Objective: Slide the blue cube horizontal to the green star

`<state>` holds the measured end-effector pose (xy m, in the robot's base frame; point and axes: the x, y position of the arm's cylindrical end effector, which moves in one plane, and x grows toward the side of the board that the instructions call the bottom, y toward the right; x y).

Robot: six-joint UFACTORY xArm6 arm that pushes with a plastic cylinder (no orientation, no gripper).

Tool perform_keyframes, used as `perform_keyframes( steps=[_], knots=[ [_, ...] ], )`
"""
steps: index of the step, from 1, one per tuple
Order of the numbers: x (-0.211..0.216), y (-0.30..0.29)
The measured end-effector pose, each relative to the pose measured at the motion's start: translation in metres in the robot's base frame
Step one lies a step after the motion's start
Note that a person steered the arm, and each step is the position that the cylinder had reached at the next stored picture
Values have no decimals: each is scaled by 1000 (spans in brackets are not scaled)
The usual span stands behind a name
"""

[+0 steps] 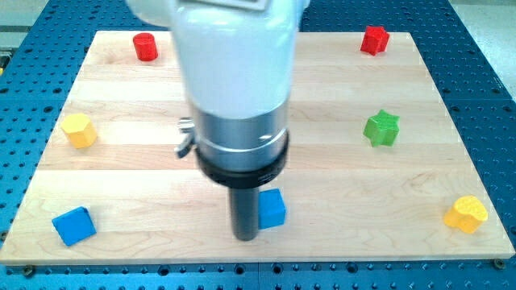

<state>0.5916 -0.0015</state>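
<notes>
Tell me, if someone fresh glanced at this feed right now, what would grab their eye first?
The big white and grey arm body fills the view's centre, hiding much of the wooden board. Below it, my tip sits right against the left side of the blue cube, near the view's bottom. The green star stands higher, toward the view's right, and a second blue block lies at the bottom left.

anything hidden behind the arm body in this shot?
The blue cube peeks out right of the rod, its left edge covered. My tip touches it. Board behind the arm is hidden.
</notes>
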Motion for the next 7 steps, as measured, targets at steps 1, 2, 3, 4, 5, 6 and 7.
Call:
perform_keyframes(
  steps=[1,2,3,4,5,6,7],
  knots=[
    [-5,44],
    [-50,67],
    [-103,66],
    [-112,-7],
    [-126,15],
    [-125,35],
    [-125,49]
  ],
)
